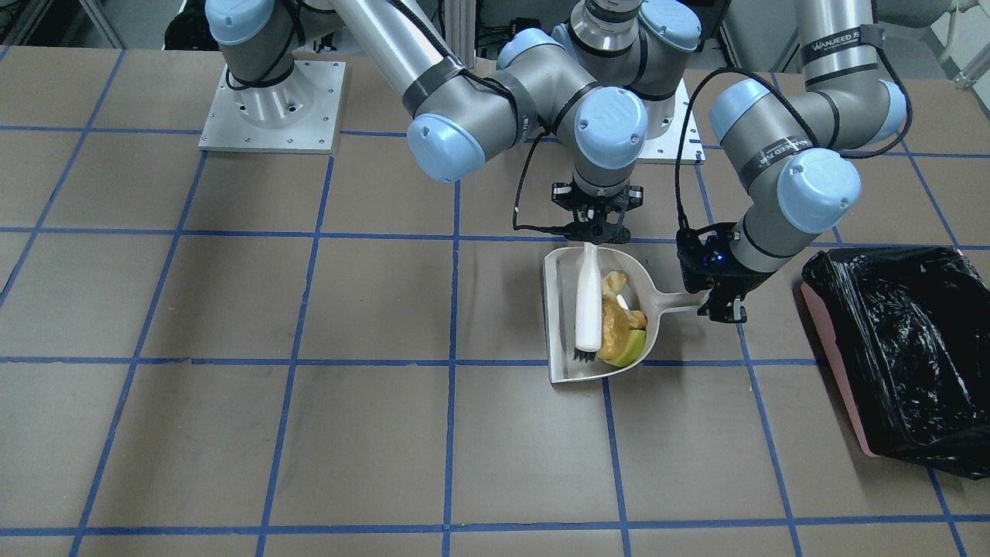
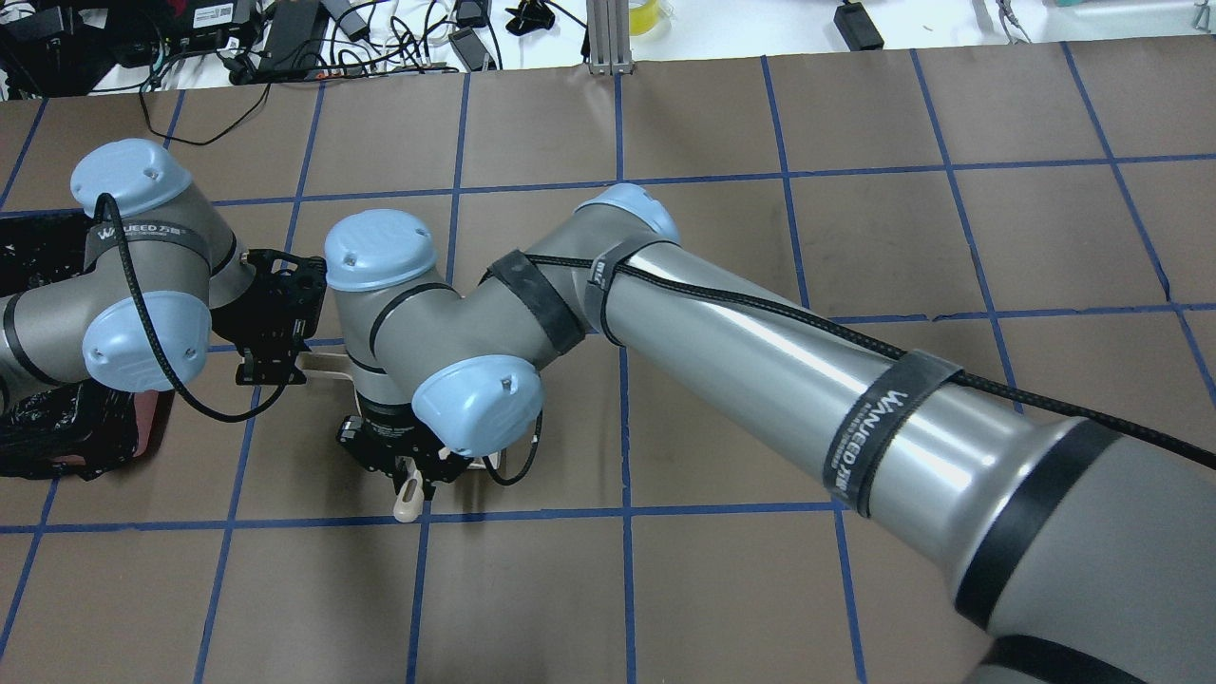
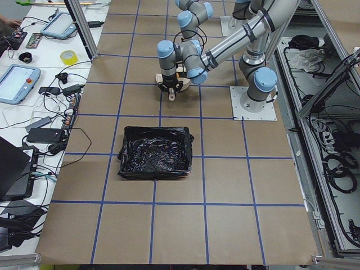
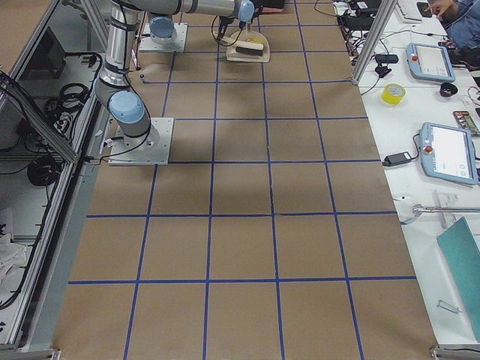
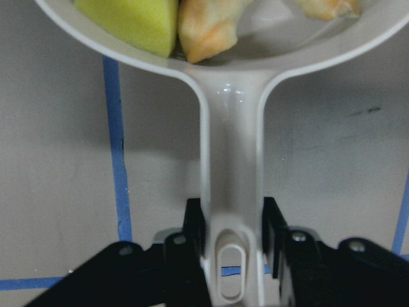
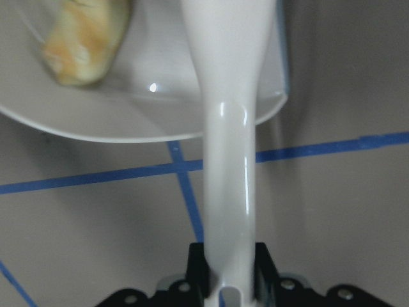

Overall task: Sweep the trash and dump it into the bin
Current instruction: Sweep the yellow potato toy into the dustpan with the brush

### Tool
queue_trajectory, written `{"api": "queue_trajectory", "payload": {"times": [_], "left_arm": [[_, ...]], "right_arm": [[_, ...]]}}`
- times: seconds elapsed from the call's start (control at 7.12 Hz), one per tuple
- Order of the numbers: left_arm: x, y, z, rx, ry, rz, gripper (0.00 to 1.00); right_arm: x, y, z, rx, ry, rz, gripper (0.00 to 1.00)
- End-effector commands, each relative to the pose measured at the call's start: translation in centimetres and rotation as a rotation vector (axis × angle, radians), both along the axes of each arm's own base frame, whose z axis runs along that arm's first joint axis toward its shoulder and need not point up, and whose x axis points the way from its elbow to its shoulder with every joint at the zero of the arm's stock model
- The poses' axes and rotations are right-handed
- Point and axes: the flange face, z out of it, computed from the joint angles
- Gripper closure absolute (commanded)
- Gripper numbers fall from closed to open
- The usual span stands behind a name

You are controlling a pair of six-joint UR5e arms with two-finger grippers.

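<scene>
The beige dustpan is held above the table with the trash in it: a golden-brown lump, a toasted bread piece and a yellow wedge with a green edge. My left gripper is shut on the dustpan handle; the wedge and bread show ahead of it. My right gripper is shut on the white brush, which lies in the pan with its bristles near the pan's open lip. The brush handle fills the right wrist view. The pink bin with its black bag stands to my left of the pan.
The table is brown with blue tape grid lines. The bin sits about one grid square from the dustpan. Both arm bases stand at the table's robot side. Cables and tablets lie beyond the far edge.
</scene>
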Motion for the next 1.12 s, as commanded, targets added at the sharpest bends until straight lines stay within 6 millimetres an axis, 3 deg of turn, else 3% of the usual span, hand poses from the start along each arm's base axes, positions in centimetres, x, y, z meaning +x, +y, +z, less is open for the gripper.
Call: {"api": "queue_trajectory", "payload": {"times": [0.0, 0.56, 0.7, 0.98], "left_arm": [[0.0, 0.0, -0.1, 0.001, 0.001, 0.009, 0.91], [0.0, -0.1, -0.1, 0.002, 0.003, 0.008, 0.91], [0.1, -0.1, -0.1, -0.002, 0.010, 0.009, 0.91], [0.3, -0.3, -0.3, -0.004, 0.018, 0.016, 0.93]], "right_arm": [[0.8, -0.4, 0.4, -0.014, -0.002, 0.065, 1.00], [-3.1, -1.2, 3.6, 0.001, 0.096, 0.112, 1.00], [-5.4, -2.0, 5.5, -0.003, 0.115, 0.130, 1.00], [-12.0, -5.6, 8.1, -0.016, 0.176, 0.145, 1.00]]}}
